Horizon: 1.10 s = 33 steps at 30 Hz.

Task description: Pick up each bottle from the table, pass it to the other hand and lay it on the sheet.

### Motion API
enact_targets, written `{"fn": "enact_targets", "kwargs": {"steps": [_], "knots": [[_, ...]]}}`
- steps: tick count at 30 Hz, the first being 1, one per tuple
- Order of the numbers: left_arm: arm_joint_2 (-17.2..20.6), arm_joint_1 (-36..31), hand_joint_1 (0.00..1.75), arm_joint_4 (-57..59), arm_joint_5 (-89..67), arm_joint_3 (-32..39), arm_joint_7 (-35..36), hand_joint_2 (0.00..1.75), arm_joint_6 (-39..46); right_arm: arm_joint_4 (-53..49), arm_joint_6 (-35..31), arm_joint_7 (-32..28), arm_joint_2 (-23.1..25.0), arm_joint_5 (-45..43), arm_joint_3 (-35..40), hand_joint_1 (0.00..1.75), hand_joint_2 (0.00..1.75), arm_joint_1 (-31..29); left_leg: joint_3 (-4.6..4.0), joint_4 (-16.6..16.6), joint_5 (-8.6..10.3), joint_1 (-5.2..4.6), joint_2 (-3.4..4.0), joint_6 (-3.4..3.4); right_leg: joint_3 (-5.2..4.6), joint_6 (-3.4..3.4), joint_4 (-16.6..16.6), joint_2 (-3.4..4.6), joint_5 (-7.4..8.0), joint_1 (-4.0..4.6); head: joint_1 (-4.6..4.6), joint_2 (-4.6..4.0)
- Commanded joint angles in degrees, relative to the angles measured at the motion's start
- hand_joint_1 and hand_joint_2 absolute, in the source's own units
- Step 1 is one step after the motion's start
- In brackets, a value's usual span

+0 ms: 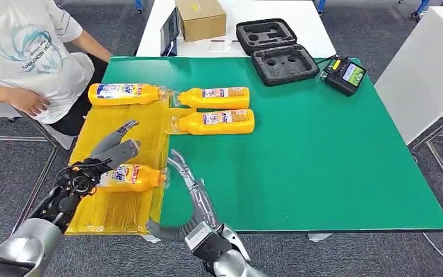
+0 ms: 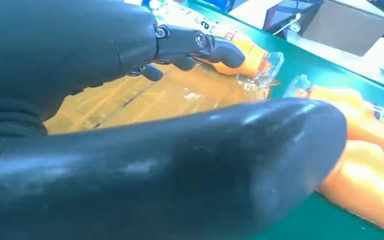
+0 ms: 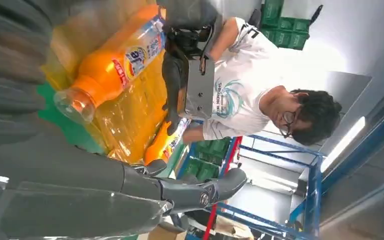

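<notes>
Lower left of the head view: I see my left robot hand (image 1: pixel 107 154) open above a bottle (image 1: pixel 134 178) lying on the yellow sheet (image 1: pixel 150 130). My right robot hand (image 1: pixel 191 196), fingers spread and empty, sits just beside its cap, over the green counter (image 1: pixel 323 156).

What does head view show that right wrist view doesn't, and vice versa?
Head view alone: two bottles on the green table, a foam case, a cardboard box. Right wrist alone: blue racking behind the person. Both: left hand at the bottle on the yellow sheet, right hand, the person.
</notes>
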Motion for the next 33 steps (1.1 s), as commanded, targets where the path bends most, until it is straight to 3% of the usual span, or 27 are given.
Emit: {"fn": "enact_targets", "kwargs": {"steps": [1,2,6,10,11,17,27,29,33], "knots": [[-2.2,-1.4,0.00,2.0,-0.1,1.8,0.2,0.00,0.0,4.1,-0.2,0.1,0.2,0.0,-1.4,0.00,1.75,-0.8,0.11,0.0,-0.01,0.01,-0.07,-0.03,0.12,-0.02,0.0,-0.03,-0.03,0.00,-0.02,0.00],[-2.2,-1.4,0.00,2.0,-0.1,1.8,0.2,0.00,0.0,4.1,-0.2,0.1,0.2,0.0,-1.4,0.00,1.75,-0.8,0.24,0.0,-0.07,0.03,-0.11,-0.06,0.26,-0.04,0.0,-0.03,-0.08,0.02,0.00,0.00],[-4.1,1.3,0.00,-5.6,-5.0,5.6,-5.6,0.00,33.3,5.3,0.8,0.1,0.5,0.9,-0.5,0.00,1.75,-1.4,0.16,0.0,-0.05,0.03,-0.09,-0.04,0.19,-0.02,0.0,-0.04,-0.06,0.02,0.00,0.00],[-4.1,6.2,0.00,-14.1,5.1,11.0,-8.3,0.00,36.3,4.3,-1.6,0.1,0.3,1.2,1.0,0.00,1.75,-2.3,0.26,0.0,-0.14,0.04,0.04,-0.05,0.23,-0.04,0.0,0.10,-0.10,0.03,0.00,0.00],[-4.6,8.1,0.00,-16.7,11.2,13.2,-9.3,1.75,34.4,3.2,-3.2,0.1,-0.3,1.7,0.9,0.00,1.75,-2.5,0.40,0.0,-0.22,0.05,0.03,-0.08,0.38,-0.05,0.0,0.14,-0.18,0.03,-0.02,0.00],[-6.1,20.1,0.00,-31.1,29.3,17.8,-12.2,1.75,28.2,-1.2,-15.4,0.1,-5.3,6.2,-3.0,0.00,1.75,-4.7,0.34,0.0,-0.18,0.02,0.23,-0.05,0.27,-0.02,-0.1,0.28,-0.09,0.00,-0.02,0.00],[-6.2,21.8,0.00,-33.0,29.9,17.9,-12.2,1.75,27.9,-1.4,-15.0,0.1,-5.7,6.5,-4.0,0.00,1.75,-4.9,0.16,0.0,-0.11,0.01,0.08,-0.05,0.14,-0.03,0.0,0.09,-0.09,0.00,-0.02,0.00],[-7.0,22.3,0.00,-34.3,32.3,18.6,-12.2,1.75,27.1,-1.6,-15.4,0.1,-3.9,12.9,-8.2,0.00,1.75,-3.6,0.09,0.0,-0.08,0.02,0.08,-0.04,0.09,-0.03,0.0,0.08,-0.05,0.02,0.00,0.00],[-11.5,31.0,0.00,-44.8,36.1,21.8,-12.2,1.75,23.3,-1.8,-15.4,0.1,-2.2,26.0,-16.5,0.00,1.75,-2.3,0.10,0.0,-0.11,0.00,0.19,-0.02,0.07,0.00,0.0,0.19,-0.04,0.00,0.00,0.00]]}}
